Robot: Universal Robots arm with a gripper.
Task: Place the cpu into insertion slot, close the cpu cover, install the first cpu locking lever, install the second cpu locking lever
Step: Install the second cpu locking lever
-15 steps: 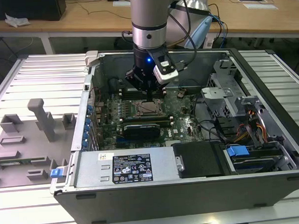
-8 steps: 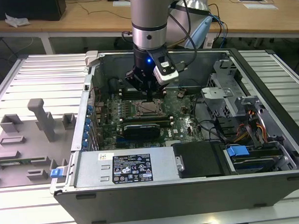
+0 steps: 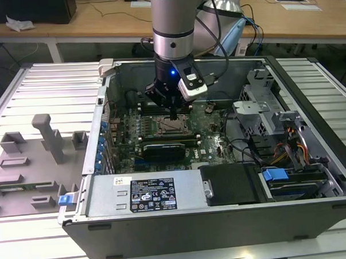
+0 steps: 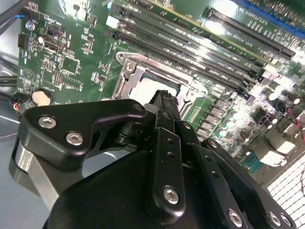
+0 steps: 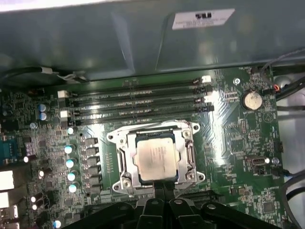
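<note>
The cpu [image 5: 156, 156], a square chip with a pale metal top, lies flat in the insertion slot [image 3: 172, 126] on the green board. The cpu cover [image 5: 125, 160], a silver frame, lies down around the chip's edges. A thin metal bar runs along the frame's edge next to the memory slots. My gripper [image 5: 162, 187] hangs just above the socket, shut with nothing between its fingers. In the exterior view the gripper [image 3: 172, 113] points straight down over the socket. In the second wrist view the gripper [image 4: 164, 98] hides part of the socket.
Long black memory slots [image 5: 138, 100] run beside the socket, with the case wall [image 5: 119, 43] behind them. A black card [image 3: 165, 147], the power supply [image 3: 147, 193] and a drive cage [image 3: 264, 120] crowd the case. A grey fixture plate [image 3: 30, 153] lies outside, on the exterior view's left.
</note>
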